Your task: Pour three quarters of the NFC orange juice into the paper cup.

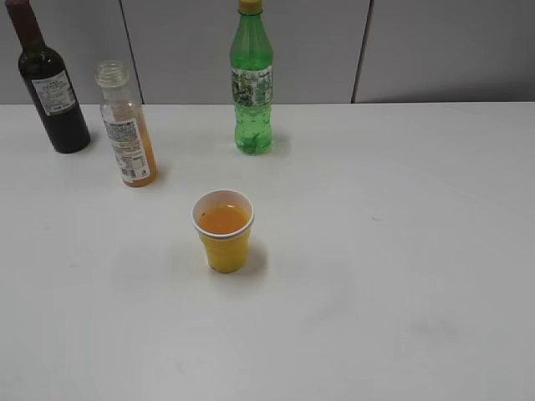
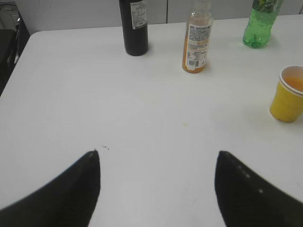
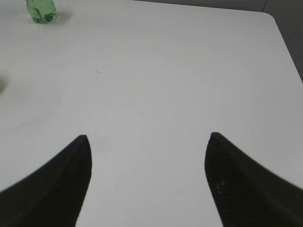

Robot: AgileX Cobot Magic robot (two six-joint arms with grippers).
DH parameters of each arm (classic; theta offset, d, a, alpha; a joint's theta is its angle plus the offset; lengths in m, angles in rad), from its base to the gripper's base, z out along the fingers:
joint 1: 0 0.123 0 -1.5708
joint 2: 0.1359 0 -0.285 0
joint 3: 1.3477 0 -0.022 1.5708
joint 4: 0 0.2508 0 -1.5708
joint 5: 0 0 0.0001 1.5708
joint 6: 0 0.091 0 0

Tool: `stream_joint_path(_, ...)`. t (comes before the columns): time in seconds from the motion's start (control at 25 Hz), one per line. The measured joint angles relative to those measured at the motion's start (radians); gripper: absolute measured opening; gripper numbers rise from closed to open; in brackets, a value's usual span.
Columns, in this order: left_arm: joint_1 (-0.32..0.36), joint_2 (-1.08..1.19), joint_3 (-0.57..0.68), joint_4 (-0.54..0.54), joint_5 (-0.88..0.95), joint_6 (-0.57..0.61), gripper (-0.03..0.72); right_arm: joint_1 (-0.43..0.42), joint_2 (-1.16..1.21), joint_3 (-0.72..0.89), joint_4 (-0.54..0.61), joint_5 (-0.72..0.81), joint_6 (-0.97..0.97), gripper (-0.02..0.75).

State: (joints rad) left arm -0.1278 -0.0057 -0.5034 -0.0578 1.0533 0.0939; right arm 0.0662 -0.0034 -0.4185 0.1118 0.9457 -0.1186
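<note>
The NFC orange juice bottle point(image 1: 127, 125) stands upright and capless at the back left of the table, with a little orange liquid at its bottom; it also shows in the left wrist view point(image 2: 197, 40). The yellow paper cup point(image 1: 224, 231) stands mid-table, holding orange juice well below its white rim; the left wrist view has it at the right edge point(image 2: 288, 94). My left gripper point(image 2: 158, 153) is open and empty over bare table, well short of the bottle. My right gripper point(image 3: 147, 137) is open and empty over the right side of the table. Neither gripper shows in the exterior view.
A dark wine bottle point(image 1: 48, 83) stands at the far back left, left of the juice bottle. A taller green bottle point(image 1: 252, 83) stands at the back centre; its base shows in the right wrist view point(image 3: 41, 10). The white table point(image 1: 401, 251) meets a grey wall behind.
</note>
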Motion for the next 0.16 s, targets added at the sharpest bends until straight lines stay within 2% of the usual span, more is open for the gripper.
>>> stream_joint_path(0.16, 0.000, 0.000, 0.000, 0.000, 0.000, -0.001, 0.566, 0.000, 0.000, 0.000, 0.000, 0.000, 0.000, 0.589)
